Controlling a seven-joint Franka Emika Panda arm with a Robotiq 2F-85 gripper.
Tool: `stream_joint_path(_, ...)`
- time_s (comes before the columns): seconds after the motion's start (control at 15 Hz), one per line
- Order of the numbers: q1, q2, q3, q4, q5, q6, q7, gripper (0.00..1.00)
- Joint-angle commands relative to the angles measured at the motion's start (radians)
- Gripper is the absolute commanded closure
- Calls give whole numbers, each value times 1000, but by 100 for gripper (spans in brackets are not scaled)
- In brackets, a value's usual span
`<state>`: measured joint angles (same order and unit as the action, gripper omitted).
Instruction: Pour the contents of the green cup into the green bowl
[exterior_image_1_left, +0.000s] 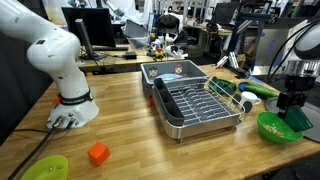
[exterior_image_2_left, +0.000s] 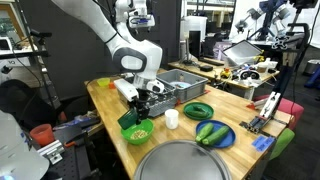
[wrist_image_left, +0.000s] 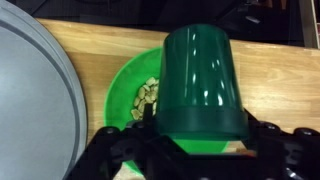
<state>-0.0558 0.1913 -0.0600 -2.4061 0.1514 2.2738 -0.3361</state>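
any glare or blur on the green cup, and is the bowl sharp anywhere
Wrist view: white glare streaks on the green cup, edges slightly soft; the green bowl below is evenly lit. In an exterior view the bowl is smaller, pale contents still discernible.

Dark green cup (wrist_image_left: 200, 80) — lime-green bowl (wrist_image_left: 120, 105), pale bits (wrist_image_left: 148, 95) inside.

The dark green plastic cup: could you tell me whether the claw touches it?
Touching: wrist view shows the claw clamping both sides of the dark green plastic cup.
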Motion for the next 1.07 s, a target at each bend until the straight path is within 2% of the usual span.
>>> stream_joint_path(0.0, -35, 55, 16, 77, 17, -105, -29, 48)
stream_joint_path(0.67, -56, 195, 34, 285, 60, -424, -44, 48)
stream_joint_path(1.0, -62, 265, 39, 358, 67, -542, -37, 48)
